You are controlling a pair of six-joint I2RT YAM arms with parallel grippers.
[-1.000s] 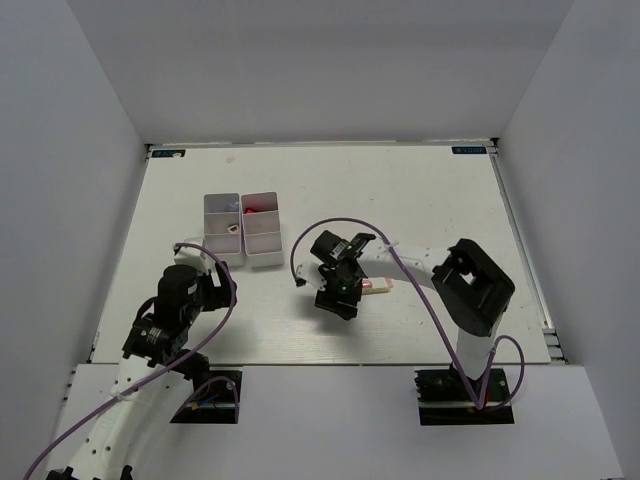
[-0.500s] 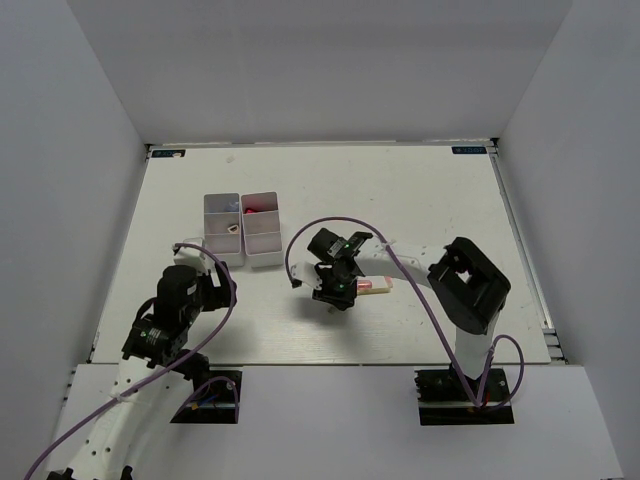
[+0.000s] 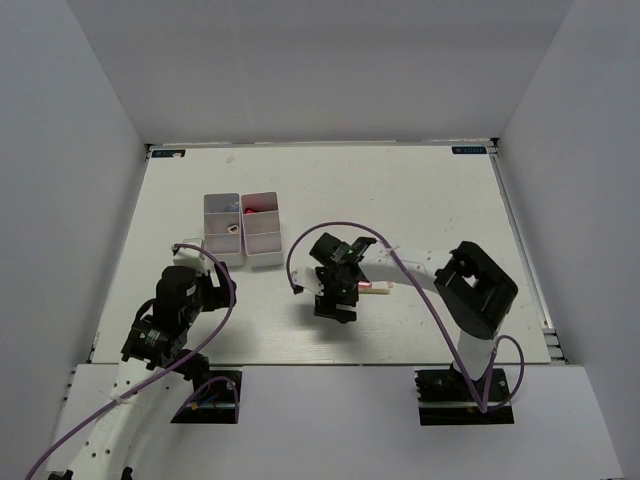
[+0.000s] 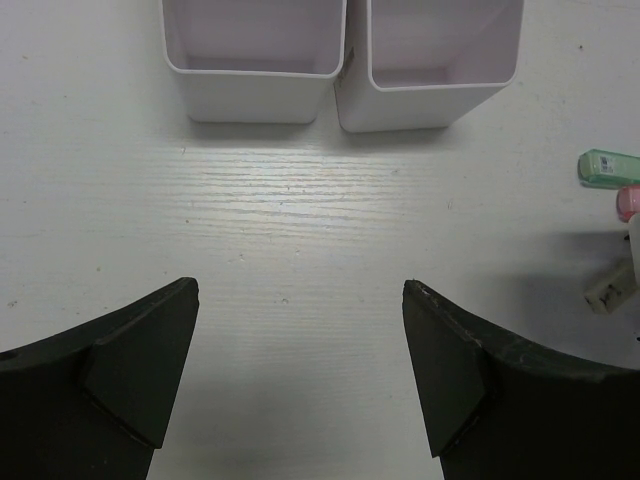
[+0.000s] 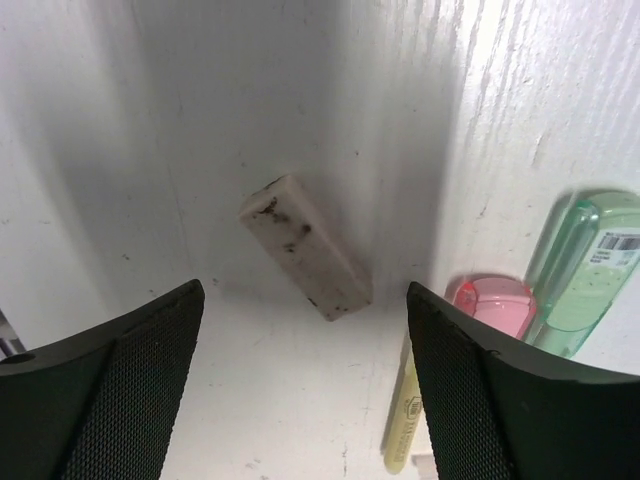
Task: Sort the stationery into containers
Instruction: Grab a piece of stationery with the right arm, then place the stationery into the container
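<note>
Right gripper (image 5: 305,300) spread apart above smudged eraser (image 5: 305,260) on surface (image 5: 250,100), highlighters (image 5: 585,270) just to its right, left gripper (image 4: 300,290) also apart, bins (image 4: 255,100) ahead of it

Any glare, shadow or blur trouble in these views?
Top external: evenly lit and sharp. Left wrist: a glare streak on the table just before the bins. Right wrist: heavy shadow over the eraser, much brighter toward the green highlighter.

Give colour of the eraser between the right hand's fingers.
Eraser: off-white with dark smudges; right wrist view.
</note>
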